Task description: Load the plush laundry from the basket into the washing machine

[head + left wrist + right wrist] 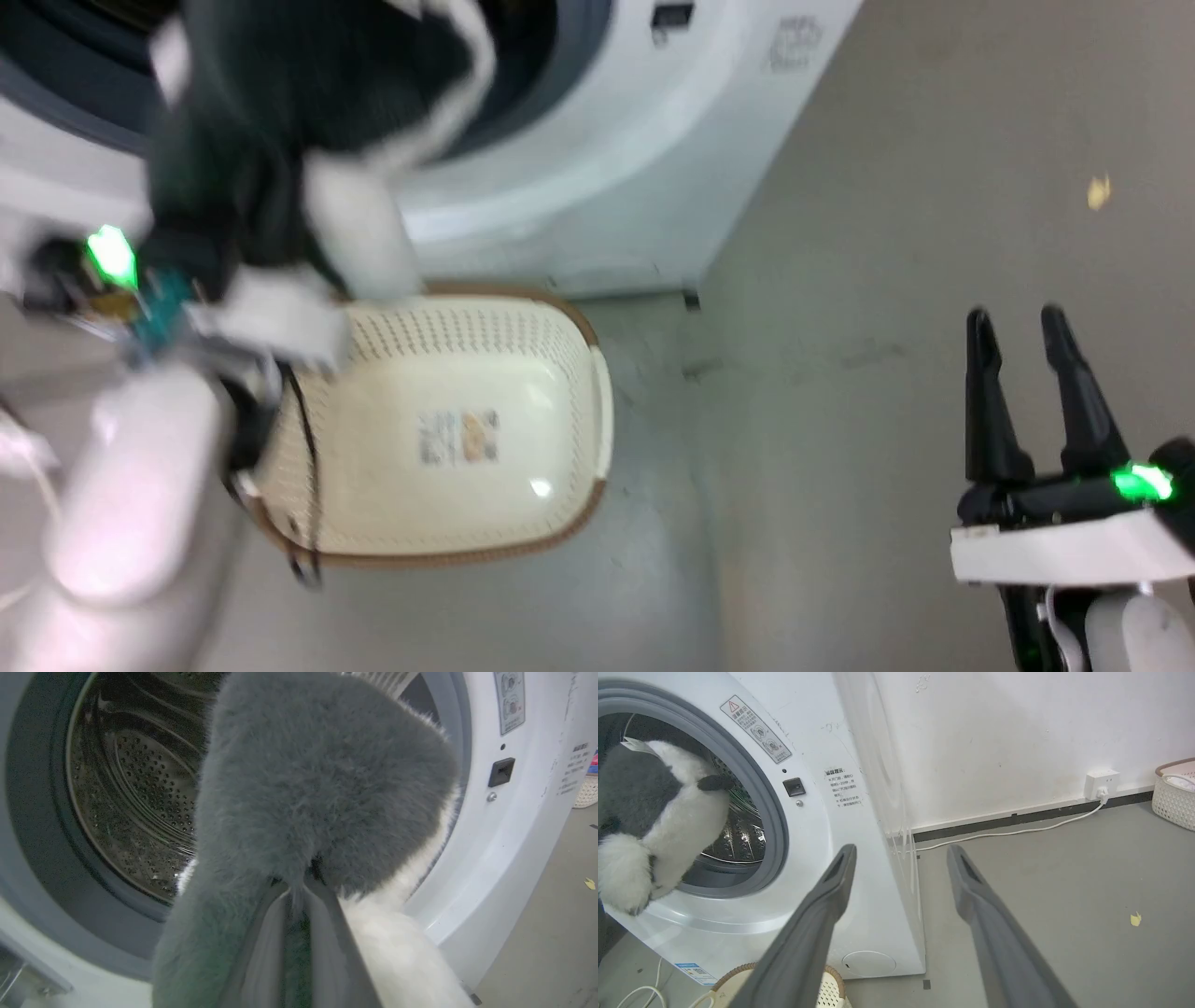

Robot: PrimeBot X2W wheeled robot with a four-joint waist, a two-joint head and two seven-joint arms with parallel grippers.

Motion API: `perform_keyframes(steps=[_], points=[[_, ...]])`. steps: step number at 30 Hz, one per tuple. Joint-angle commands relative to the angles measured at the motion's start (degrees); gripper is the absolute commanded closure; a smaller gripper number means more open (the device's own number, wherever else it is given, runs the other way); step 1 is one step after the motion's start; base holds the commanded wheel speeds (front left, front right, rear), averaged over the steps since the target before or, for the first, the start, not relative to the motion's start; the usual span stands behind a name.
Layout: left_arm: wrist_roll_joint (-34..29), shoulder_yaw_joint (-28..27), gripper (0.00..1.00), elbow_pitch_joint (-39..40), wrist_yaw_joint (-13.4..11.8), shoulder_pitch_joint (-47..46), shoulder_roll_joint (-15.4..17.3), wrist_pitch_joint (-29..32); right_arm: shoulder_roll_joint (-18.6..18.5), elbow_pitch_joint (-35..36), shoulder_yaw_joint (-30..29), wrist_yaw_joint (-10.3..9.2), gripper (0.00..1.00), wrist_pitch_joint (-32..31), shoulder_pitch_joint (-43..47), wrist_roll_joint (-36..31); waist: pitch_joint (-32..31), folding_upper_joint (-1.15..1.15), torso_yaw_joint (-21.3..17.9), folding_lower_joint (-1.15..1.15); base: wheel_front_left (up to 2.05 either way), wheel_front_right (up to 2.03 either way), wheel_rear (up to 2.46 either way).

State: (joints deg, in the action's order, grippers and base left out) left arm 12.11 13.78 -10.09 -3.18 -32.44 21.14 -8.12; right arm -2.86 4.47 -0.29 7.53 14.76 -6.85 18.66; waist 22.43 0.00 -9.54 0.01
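The left gripper (299,887) had its jaws pressed together on the fluffy stuffed toy (322,779) of grey fur with white patches, the fur bulging just beyond the fingertips. Directly past the held toy lay the mouth of the large white front-loading washing machine (831,872). Its grey round door seal (773,812) ringed the shiny perforated steel drum (131,798). The toy hung at that opening, one white paw draped across the seal's lower edge.

Beneath this gripper, in the blurred head view, sat the small cream-white perforated plastic basket (420,331) with a brown woven-look rim, a paper label (459,439) on its floor.

The right gripper (901,851) stood well apart from the toy, jaws spread over the grey floor (1041,882). Beyond its fingertips were a white wall socket (1101,784) and its white cable (1017,831). A small yellow scrap (1135,919) lay off to their right.
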Motion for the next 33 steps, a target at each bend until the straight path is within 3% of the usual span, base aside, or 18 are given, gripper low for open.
perform_keyframes(steps=[1,8,15,26,28,33], points=[[-0.6,-0.4,1.00,0.7,0.7,-3.5,1.0,1.4,0.0,0.4,0.2,-0.04,0.00,0.2,-1.4,0.6,6.2,0.00,-3.4,-0.01,0.00,0.00,0.00],[-3.4,-0.4,1.00,-3.5,4.5,-22.4,7.1,11.7,0.0,0.1,1.3,-0.04,0.00,0.2,-5.6,3.8,15.8,0.00,-8.3,-0.01,0.00,0.00,0.00],[-7.4,1.4,1.00,-17.2,7.8,-40.4,12.1,17.1,0.0,-0.6,3.4,-0.04,0.00,0.2,-8.4,7.5,21.6,0.00,-12.6,-0.01,0.00,0.00,0.00],[-11.0,6.6,1.00,-34.1,9.3,-52.6,11.9,16.5,0.0,-1.0,4.8,-0.04,0.00,0.2,-9.3,9.2,23.9,0.00,-14.4,-0.01,0.00,0.00,0.00],[-11.1,7.2,0.00,-36.4,9.4,-52.8,11.3,16.0,0.0,-1.1,4.5,-0.04,0.00,0.2,-9.4,9.0,23.5,0.00,-14.0,-0.01,0.00,0.00,0.00],[-10.2,7.5,0.00,-40.6,8.8,-51.6,9.8,11.8,0.0,-0.8,3.1,-0.04,0.00,0.2,-9.5,7.5,20.9,0.00,-12.3,-0.01,0.00,0.00,0.00]])
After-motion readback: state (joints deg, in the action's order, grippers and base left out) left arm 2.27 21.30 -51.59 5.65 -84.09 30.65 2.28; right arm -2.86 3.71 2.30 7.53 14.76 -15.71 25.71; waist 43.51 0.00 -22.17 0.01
